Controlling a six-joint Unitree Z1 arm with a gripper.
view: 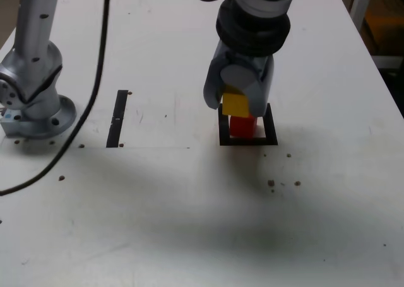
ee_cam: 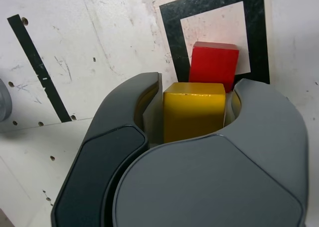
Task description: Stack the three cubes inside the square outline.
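Wrist view shows the hand [ee_cam: 193, 105] pinching one yellow cube [ee_cam: 193, 110] between nearly closed fingers, poised just above one red cube [ee_cam: 214, 65]. That red cube sits inside the one square outline [ee_cam: 172, 32], toward its 6 o'clock edge in the exterior view. One black strip [view: 117, 118] lies on the table [view: 189, 224] at the outline's 9 o'clock; no green cube shows.

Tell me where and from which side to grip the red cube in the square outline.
Grip the red cube across two opposite flat side faces, coming straight down from above. It sits flat inside the square outline with open table around it, so a top approach looks least obstructed. For now the gripper is shut on the yellow cube, held just above the red one, so it would need releasing first.
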